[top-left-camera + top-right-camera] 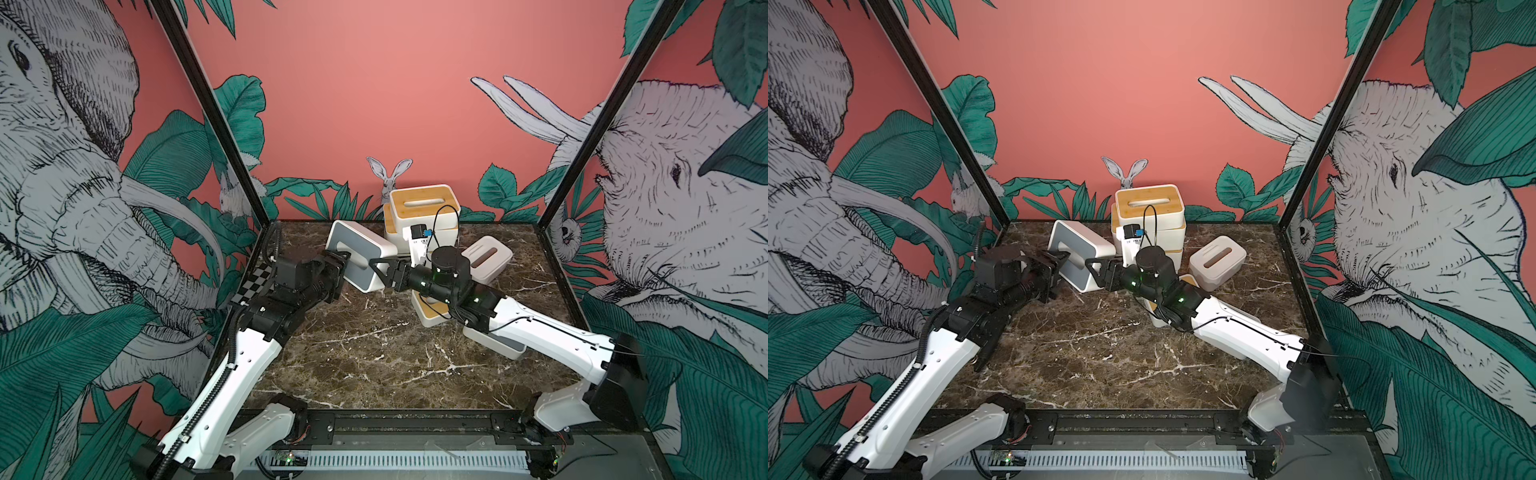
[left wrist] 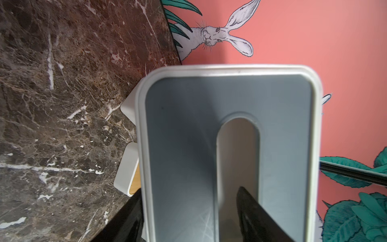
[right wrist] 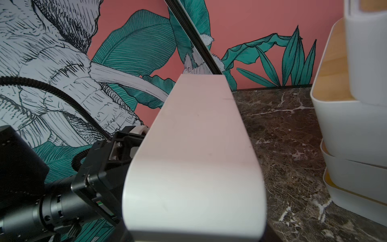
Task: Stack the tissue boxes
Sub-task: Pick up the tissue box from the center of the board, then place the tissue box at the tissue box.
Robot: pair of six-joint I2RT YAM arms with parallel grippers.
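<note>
At the middle of the marble table (image 1: pixel 374 361), a grey-lidded tissue box (image 1: pixel 360 249) is shown tilted between 2 grippers. The left gripper (image 1: pixel 340 262) is spread, 1 finger (image 2: pixel 255 211) inside the lid slot (image 2: pixel 236 150), while the right gripper (image 1: pixel 377 270) is clamped across its white wall. If that finger is caught during lifting, the box could be wrenched loose or swung into the bamboo-lidded stack (image 1: pixel 422 208) behind.

White-shelled arms (image 1: pixel 249 353) with black joints (image 1: pixel 451 268) — ribbed black cable (image 1: pixel 208 399), green lights (image 1: pixel 436 272).
</note>
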